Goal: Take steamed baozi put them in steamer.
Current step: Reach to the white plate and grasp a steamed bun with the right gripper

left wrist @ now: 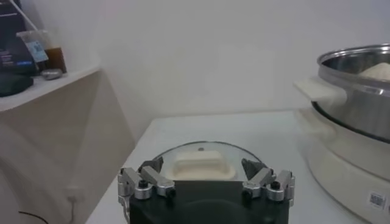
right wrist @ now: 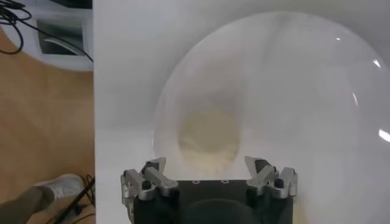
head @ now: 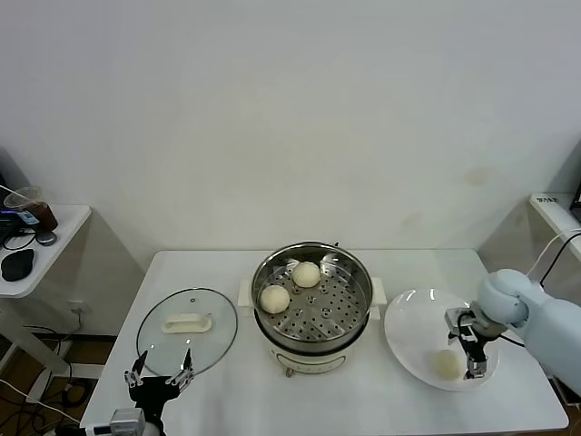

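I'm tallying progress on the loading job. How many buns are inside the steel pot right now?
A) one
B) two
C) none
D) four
B: the head view shows two buns, one and another, on the perforated tray of the steel pot; a third bun still lies on the white plate beside the open right gripper.

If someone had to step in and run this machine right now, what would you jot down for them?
Right gripper: open, empty, just over the flat white plate, beside the one round cream-white dough bun lying on it.
Left gripper: open, empty, parked at the table's near edge by the round glass lid with a white handle.
Done: two buns lie on the perforated tray of the shiny steel steamer pot.
Left: pick up the plate bun and place it in the steamer. No fourth bun is in view.
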